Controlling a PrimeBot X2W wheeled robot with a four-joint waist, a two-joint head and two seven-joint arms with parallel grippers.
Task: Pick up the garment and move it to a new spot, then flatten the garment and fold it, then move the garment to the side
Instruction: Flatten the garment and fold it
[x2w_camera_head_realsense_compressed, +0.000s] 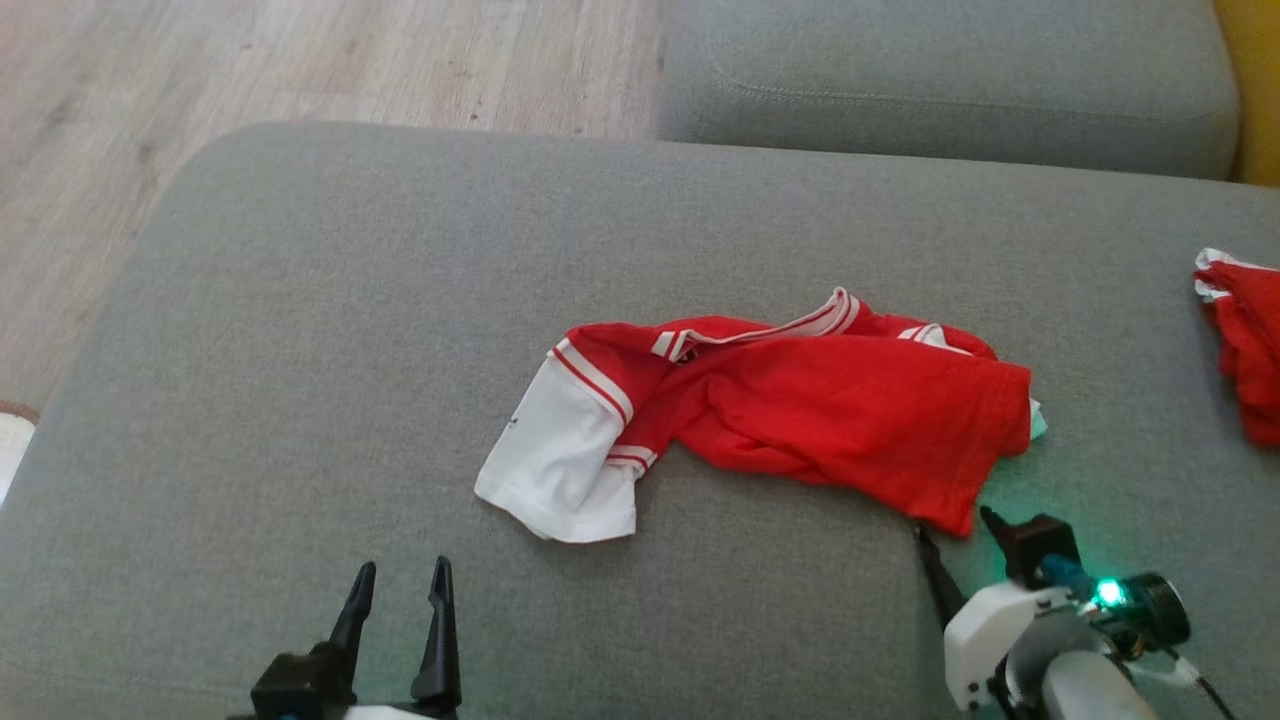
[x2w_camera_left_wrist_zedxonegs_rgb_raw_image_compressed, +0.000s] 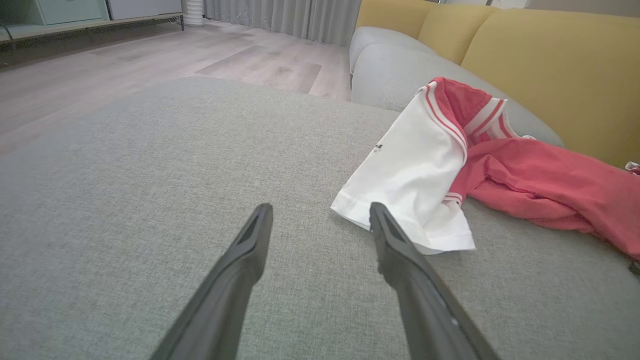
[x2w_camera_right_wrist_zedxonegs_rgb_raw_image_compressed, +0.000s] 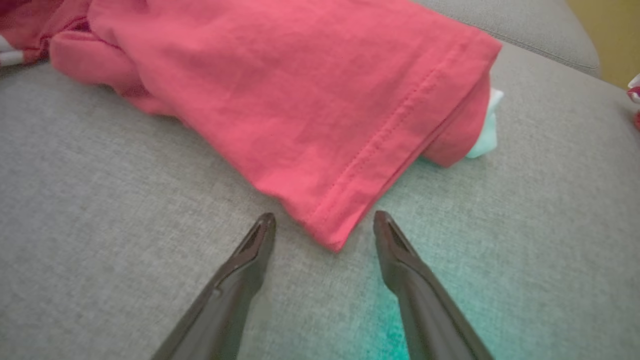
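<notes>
The garment (x2w_camera_head_realsense_compressed: 820, 410) is a red shirt with a white sleeve and white stripes, lying crumpled in the middle of a grey sofa cushion (x2w_camera_head_realsense_compressed: 300, 330). Its white sleeve (x2w_camera_left_wrist_zedxonegs_rgb_raw_image_compressed: 415, 170) points toward my left gripper (x2w_camera_head_realsense_compressed: 405, 575), which stands open a short way in front of it with nothing between the fingers. My right gripper (x2w_camera_head_realsense_compressed: 950, 525) is open, low over the cushion. The shirt's red hem corner (x2w_camera_right_wrist_zedxonegs_rgb_raw_image_compressed: 335, 235) sits in the gap between its fingertips (x2w_camera_right_wrist_zedxonegs_rgb_raw_image_compressed: 322, 220), untouched.
Another red and white cloth (x2w_camera_head_realsense_compressed: 1245, 340) lies at the cushion's right edge. A second grey cushion (x2w_camera_head_realsense_compressed: 950, 80) sits behind, with a yellow sofa back (x2w_camera_left_wrist_zedxonegs_rgb_raw_image_compressed: 550, 65) beyond. Wooden floor (x2w_camera_head_realsense_compressed: 200, 70) lies past the cushion's left and far edges.
</notes>
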